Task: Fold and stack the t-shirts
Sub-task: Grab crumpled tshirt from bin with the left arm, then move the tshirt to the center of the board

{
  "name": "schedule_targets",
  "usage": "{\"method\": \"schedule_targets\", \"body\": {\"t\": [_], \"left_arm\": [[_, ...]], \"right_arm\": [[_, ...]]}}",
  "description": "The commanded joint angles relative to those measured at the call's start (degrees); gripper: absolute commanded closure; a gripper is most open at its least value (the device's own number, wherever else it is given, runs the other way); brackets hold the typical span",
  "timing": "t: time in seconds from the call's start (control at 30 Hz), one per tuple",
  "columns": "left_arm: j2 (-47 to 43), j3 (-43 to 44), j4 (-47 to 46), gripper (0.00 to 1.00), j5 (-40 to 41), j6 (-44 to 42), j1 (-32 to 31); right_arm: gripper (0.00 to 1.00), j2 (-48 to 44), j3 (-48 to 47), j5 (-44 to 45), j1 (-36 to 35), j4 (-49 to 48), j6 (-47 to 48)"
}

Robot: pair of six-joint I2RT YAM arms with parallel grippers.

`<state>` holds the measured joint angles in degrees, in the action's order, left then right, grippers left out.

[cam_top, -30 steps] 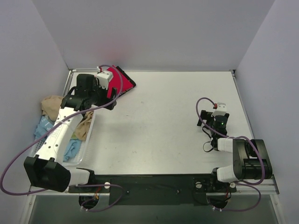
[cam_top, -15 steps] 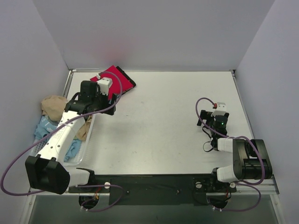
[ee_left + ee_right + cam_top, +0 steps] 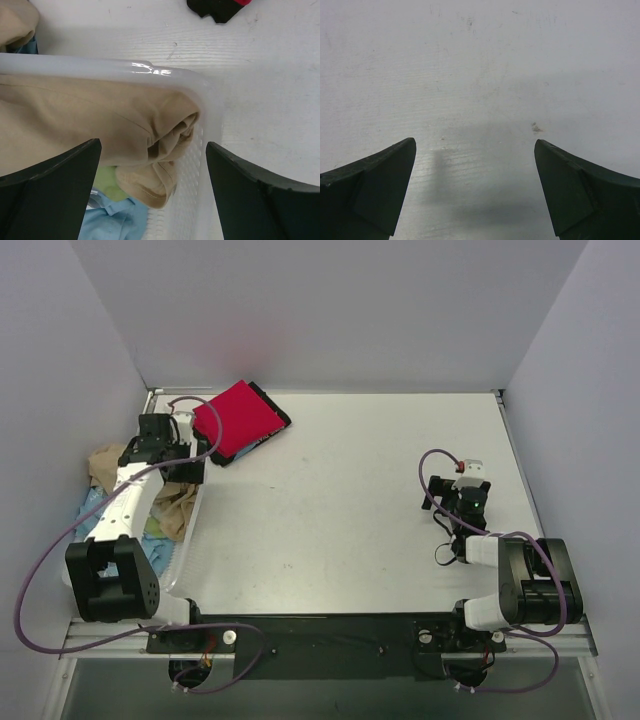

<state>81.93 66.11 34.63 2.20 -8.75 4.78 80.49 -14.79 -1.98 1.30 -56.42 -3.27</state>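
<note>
A folded red t-shirt (image 3: 238,417) lies on a folded black one (image 3: 275,418) at the table's back left. A tan-beige t-shirt (image 3: 180,508) hangs over the rim of the white mesh basket (image 3: 186,548), with light blue shirts (image 3: 95,510) beside it. In the left wrist view the tan shirt (image 3: 100,125) fills the basket's corner above a light blue shirt (image 3: 112,222). My left gripper (image 3: 152,187) is open and empty, just above the tan shirt; it also shows in the top view (image 3: 168,445). My right gripper (image 3: 475,190) is open and empty over bare table, at the right in the top view (image 3: 468,490).
The basket's white rim (image 3: 150,75) runs across the left wrist view. A green cloth (image 3: 107,182) lies under the tan shirt. Grey walls close in the table on three sides. The black corner of the stack (image 3: 217,10) shows at the top of the left wrist view.
My left gripper has drawn back from the red and black stack, moving left and toward the basket. The stack lies uncovered. The right arm has not moved.
</note>
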Motion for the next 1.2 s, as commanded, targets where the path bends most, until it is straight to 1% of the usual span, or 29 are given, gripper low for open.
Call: {"method": "schedule_targets", "body": {"t": [0.0, 0.13, 0.23, 0.27, 0.33, 0.37, 0.4, 0.43, 0.47, 0.6, 0.67, 0.73, 0.9, 0.93, 0.97, 1.0, 1.03, 1.07, 1.1, 1.13, 1.17], "left_arm": [[4.1, -0.3, -5.0, 0.03, 6.5, -3.1, 1.0], [9.0, 1.0, -4.9, 0.03, 11.8, -5.0, 3.6], [9.7, -0.4, -7.3, 0.04, 13.5, -7.2, 3.7], [10.1, -1.2, -7.5, 0.05, 13.7, -7.9, 3.7], [10.5, -1.6, -7.4, 0.18, 13.2, -8.6, 3.7], [10.7, -1.5, -6.9, 0.41, 12.8, -8.7, 3.7], [10.7, -1.2, -6.4, 0.59, 12.6, -8.7, 3.7], [10.5, -1.0, -5.8, 0.89, 12.4, -8.6, 3.7], [9.7, -0.6, -5.7, 1.0, 12.5, -8.7, 3.7], [6.1, 0.7, -5.6, 1.0, 13.4, -10.0, 3.7], [3.6, 2.9, -4.6, 1.0, 13.7, -10.4, 3.7], [0.8, 6.6, -2.0, 1.0, 12.0, -10.8, 3.7], [-4.0, 21.9, 5.9, 1.0, 4.2, -10.2, 3.7], [-4.5, 23.6, 7.1, 1.0, 3.1, -10.3, 3.7], [-5.2, 27.5, 7.8, 1.0, 0.6, -10.5, 3.7], [-5.1, 29.7, 10.2, 1.0, -0.3, -10.4, 3.7], [-4.1, 35.3, 11.8, 1.0, -2.2, -10.1, 3.6], [-3.4, 38.0, 14.8, 1.0, -3.6, -9.9, 3.7], [-2.3, 43.8, 15.9, 1.0, -5.5, -9.5, 3.6], [-1.7, 46.5, 18.0, 1.0, -6.9, -9.2, 3.3], [-0.5, 53.8, 19.0, 1.0, -9.6, -8.7, 3.1]], "right_arm": [[0.0, -0.5, -0.1, -1.2, 0.2, -3.6, 0.1], [0.0, -0.5, -0.1, -1.3, 0.2, -3.6, 0.1], [0.0, -0.6, -0.1, -1.2, 0.2, -3.6, 0.1], [0.0, -0.5, 0.0, -1.2, 0.2, -3.6, 0.1], [0.0, -0.5, -0.1, -1.2, 0.2, -3.7, 0.1], [0.0, -0.5, -0.1, -1.3, 0.2, -3.6, 0.1], [0.0, -0.5, -0.1, -1.2, 0.2, -3.6, 0.1], [0.0, -0.5, -0.1, -1.2, 0.2, -3.6, 0.1], [0.0, -0.5, -0.1, -1.3, 0.2, -3.6, 0.1], [0.0, -0.6, -0.1, -1.4, 0.2, -3.6, 0.0], [0.0, -0.5, -0.1, -1.4, 0.2, -3.7, 0.0], [0.0, -0.5, -0.1, -1.4, 0.3, -3.7, 0.1], [0.0, -0.5, -0.1, -1.5, 0.4, -3.7, 0.0], [0.0, -0.5, -0.1, -1.5, 0.4, -3.7, 0.0], [0.0, -0.5, -0.1, -1.5, 0.4, -3.7, 0.1], [0.0, -0.5, -0.1, -1.5, 0.4, -3.7, 0.0], [0.0, -0.5, -0.1, -1.5, 0.3, -3.7, 0.0], [0.0, -0.5, -0.1, -1.5, 0.3, -3.7, 0.0], [0.0, -0.5, -0.1, -1.5, 0.3, -3.8, 0.0], [0.0, -0.5, -0.1, -1.5, 0.3, -3.8, -0.1], [0.0, -0.5, -0.1, -1.5, 0.4, -3.8, -0.1]]}}
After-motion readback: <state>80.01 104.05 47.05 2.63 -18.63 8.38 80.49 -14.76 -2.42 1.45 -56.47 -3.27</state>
